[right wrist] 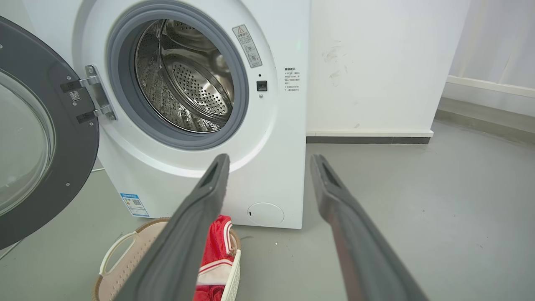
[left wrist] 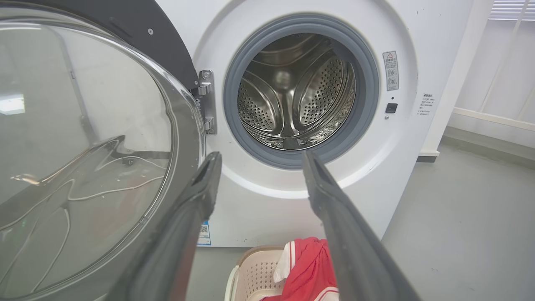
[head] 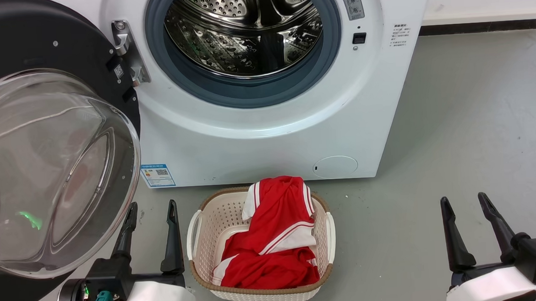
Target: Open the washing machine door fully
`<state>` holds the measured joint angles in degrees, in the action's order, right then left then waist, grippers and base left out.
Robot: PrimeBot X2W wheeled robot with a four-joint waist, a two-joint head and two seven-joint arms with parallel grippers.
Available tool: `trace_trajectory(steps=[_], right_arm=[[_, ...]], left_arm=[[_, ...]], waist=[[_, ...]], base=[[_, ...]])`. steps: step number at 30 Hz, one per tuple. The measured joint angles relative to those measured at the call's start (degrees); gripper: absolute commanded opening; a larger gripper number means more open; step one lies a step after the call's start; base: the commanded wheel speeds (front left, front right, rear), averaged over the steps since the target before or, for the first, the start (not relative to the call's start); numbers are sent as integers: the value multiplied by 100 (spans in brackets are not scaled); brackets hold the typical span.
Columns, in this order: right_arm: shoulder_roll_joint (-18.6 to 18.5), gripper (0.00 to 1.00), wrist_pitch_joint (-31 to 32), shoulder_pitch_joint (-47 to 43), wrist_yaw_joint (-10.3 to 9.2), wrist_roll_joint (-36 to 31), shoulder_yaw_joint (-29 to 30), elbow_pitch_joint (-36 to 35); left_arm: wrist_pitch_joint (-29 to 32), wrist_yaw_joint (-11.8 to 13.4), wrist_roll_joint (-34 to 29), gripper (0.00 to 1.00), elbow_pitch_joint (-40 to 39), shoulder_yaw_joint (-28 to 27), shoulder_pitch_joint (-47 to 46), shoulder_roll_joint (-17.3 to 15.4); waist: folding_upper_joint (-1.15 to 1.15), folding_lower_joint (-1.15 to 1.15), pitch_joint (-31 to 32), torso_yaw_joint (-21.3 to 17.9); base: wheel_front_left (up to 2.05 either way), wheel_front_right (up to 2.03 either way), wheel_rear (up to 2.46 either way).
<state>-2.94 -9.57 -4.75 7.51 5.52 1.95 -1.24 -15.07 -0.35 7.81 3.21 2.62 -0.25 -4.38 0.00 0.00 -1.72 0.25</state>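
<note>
The washing machine door [head: 52, 148] stands wide open, hung on the hinge [head: 127, 52] at the left edge of the machine's white front [head: 258, 146]. Its glass bowl bulges towards us and the grey-ringed drum mouth [head: 243, 37] is wholly uncovered. We judge the task to be at its last step: the door looks close to the end of its swing, though from these views we cannot tell whether any travel is left.

Our left gripper [head: 152, 206] is empty, fingers spread moderately apart and pointing at the machine. It sits low by the door's lower rim; its outer finger [head: 125, 233] crosses that rim in the head view, but we cannot tell whether the two touch. Our right gripper [head: 463, 198] is also spread and empty, over the bare floor [head: 477, 125] well right of the basket [head: 194, 227] holding a red garment [head: 277, 232].

If the door has more to give, the next move falls to the left arm — a gentle outward push on the black frame rather than the glass, following the arc about the hinge and staying clear of the basket.
</note>
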Motion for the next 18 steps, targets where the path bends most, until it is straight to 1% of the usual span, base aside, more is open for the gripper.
trace_trajectory(steps=[12, 13, 16, 18], right_arm=[[0, 100, -8, 2, 0, 19, -7, 13], [0, 0, -3, -4, 0, 14, -7, 48], [1, 0, 4, -40, 0, 13, -23, 221], [1, 0, 12, -60, 0, 154, -36, 271]], left_arm=[[-1, -51, -9, 100, -8, -51, -7, 46], [1, -49, -5, 0, 32, -49, 2, 48], [13, -49, 0, 0, 204, -47, 97, 73], [71, -52, 133, 0, 285, -63, 130, 89]], waist=[[0, 0, -73, 20], [0, 0, -76, 20], [0, 0, -77, 20], [0, 0, -75, 19]], base=[[0, 0, 0], [0, 0, 0], [0, 0, 0], [0, 0, 0]])
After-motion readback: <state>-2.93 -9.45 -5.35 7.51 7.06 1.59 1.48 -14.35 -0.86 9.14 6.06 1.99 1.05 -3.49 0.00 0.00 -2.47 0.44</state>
